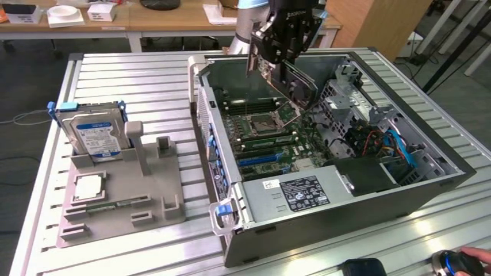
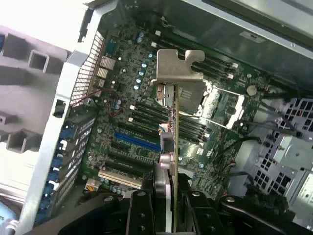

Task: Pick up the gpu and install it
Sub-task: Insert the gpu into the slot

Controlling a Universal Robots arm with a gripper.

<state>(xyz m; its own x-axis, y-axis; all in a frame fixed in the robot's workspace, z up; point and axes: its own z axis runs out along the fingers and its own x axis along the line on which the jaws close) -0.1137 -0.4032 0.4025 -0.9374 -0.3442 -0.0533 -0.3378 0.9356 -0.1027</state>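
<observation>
Black jaws on the grey robot arm (image 1: 247, 23) were clenched on the gpu (image 1: 296, 86), a thin flat card with a dark circuit board. They held it tilted in the air over the open grey metal computer case (image 1: 307, 236), above the far part of the green motherboard (image 1: 268, 138) and apart from it. In the wrist view the gpu (image 2: 172, 122) appeared edge-on, gripped at its near end, with its silver metal bracket (image 2: 178, 66) at the far end and the motherboard (image 2: 132, 73) with its blue slot (image 2: 137, 141) beneath.

The case lay on its side on the ribbed aluminium tabletop (image 1: 115, 63), toward the edge at the exterior view's right. Toward the opposite edge sat a grey plastic fixture (image 1: 146, 184). A thick silver hard drive with a blue-white label (image 1: 96, 135) stood upright at its far end, a square silver processor chip (image 1: 88, 187) lay flat nearer, and a narrow green memory stick (image 1: 115, 205) lay just beside the chip. A person's hand (image 1: 470, 260) rested at the near corner on the exterior view's right.
</observation>
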